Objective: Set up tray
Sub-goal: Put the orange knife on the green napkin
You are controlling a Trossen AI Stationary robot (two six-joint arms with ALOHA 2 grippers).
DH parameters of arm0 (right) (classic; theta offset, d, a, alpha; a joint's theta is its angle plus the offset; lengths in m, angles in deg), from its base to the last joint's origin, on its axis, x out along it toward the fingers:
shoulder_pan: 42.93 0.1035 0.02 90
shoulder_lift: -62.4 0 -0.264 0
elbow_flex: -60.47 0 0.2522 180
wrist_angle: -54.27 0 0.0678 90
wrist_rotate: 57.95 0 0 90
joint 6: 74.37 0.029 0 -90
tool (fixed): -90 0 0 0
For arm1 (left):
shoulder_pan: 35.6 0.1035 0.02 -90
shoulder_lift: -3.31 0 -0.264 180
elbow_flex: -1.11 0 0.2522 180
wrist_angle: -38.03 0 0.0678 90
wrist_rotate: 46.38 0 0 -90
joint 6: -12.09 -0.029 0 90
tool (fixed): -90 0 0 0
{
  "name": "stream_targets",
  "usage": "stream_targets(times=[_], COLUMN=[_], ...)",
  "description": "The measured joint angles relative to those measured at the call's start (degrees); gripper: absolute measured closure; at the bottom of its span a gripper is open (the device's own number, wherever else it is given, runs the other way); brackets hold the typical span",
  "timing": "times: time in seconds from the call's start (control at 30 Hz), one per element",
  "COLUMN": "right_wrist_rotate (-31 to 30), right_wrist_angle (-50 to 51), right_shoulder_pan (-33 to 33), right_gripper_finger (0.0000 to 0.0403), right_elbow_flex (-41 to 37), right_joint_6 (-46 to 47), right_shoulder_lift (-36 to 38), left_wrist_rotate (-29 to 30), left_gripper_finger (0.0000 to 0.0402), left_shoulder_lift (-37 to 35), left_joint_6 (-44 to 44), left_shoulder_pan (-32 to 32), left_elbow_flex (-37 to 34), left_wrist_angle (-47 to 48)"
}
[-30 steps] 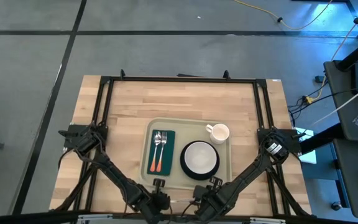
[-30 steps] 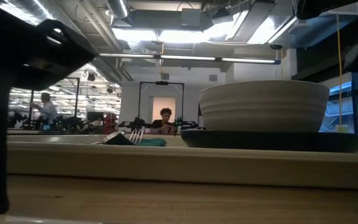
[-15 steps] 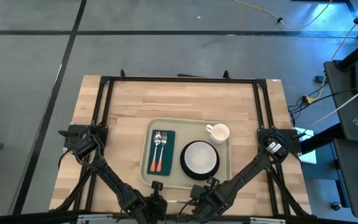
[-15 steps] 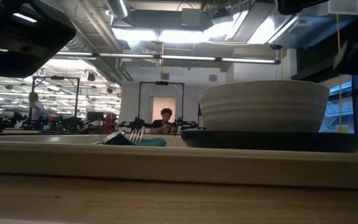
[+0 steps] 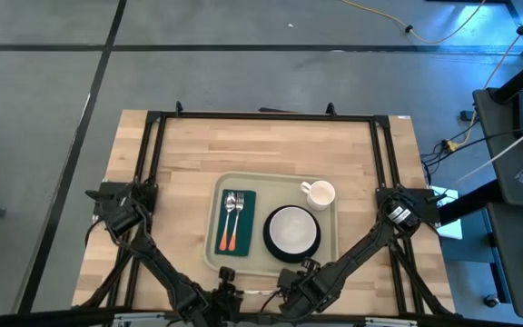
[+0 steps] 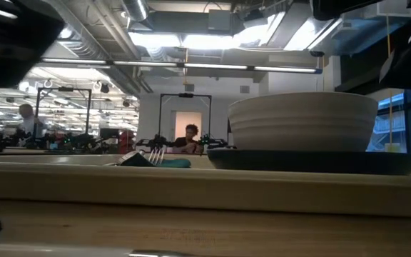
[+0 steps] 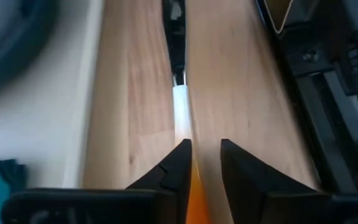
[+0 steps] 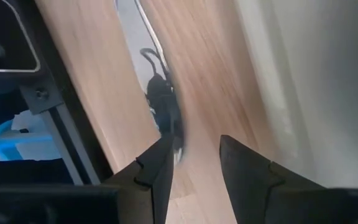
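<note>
Tray: a large cream rectangular plastic tray (image 5: 271,189) with rounded corners and a raised rim lay flat on the pale wooden worktop (image 5: 180,154), toward its near side.

Load on the tray: a dark green napkin (image 5: 247,227) carrying cutlery lay in the tray's left part, a white bowl (image 5: 291,230) on a dark plate (image 5: 269,238) sat in its near right part, and a white mug (image 5: 320,193) stood in its far right corner.

Off the tray: a knife (image 7: 180,106) with a silver blade and an orange handle lay on the wood just beside the tray's near rim, running along it.

Left gripper (image 7: 205,146): it hung low beside the tray's near rim. Its fingers stood slightly apart, astride the orange handle. I could not tell whether they pinched it.

Right gripper (image 8: 194,146): it was also off the tray's near rim, with its fingers parted over bare wood and nothing between them.

Handling: the tray looked stiff and light in itself, but I reckoned it bottom-heavy on the right under the crockery. The smooth plastic would likely let the plate and mug slide if it tipped.

Where to hold: the raised rim seemed the only purchase. I would take both short ends together and keep the tray level.

Risk: a one-sided lift could send the bowl skating.
</note>
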Motion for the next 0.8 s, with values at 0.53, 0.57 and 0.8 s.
stream_targets(times=[0.53, 0.57, 0.8], right_wrist_rotate=[-6.2, -5.7, -3.7], right_wrist_angle=[-8.4, -8.9, -9.6], right_shoulder_pan=[-0.3, -0.3, -0.3], right_gripper_finger=[0.0269, 0.0269, 0.0269], right_elbow_flex=[-1.0, -1.0, -0.8], right_joint_6=[-13.5, -13.5, -12.9], right_shoulder_lift=[-1.7, -2.4, -3.6], left_wrist_rotate=[-7.4, -7.5, -8.1], left_gripper_finger=[0.0342, 0.0345, 0.035], left_shoulder_lift=[-0.3, -0.4, -0.4], left_joint_6=[7.0, 6.9, 6.2], left_shoulder_pan=[2.4, 2.5, 2.7], left_elbow_flex=[0.1, 0.1, 0.1], left_wrist_angle=[2.0, 2.0, 2.0])
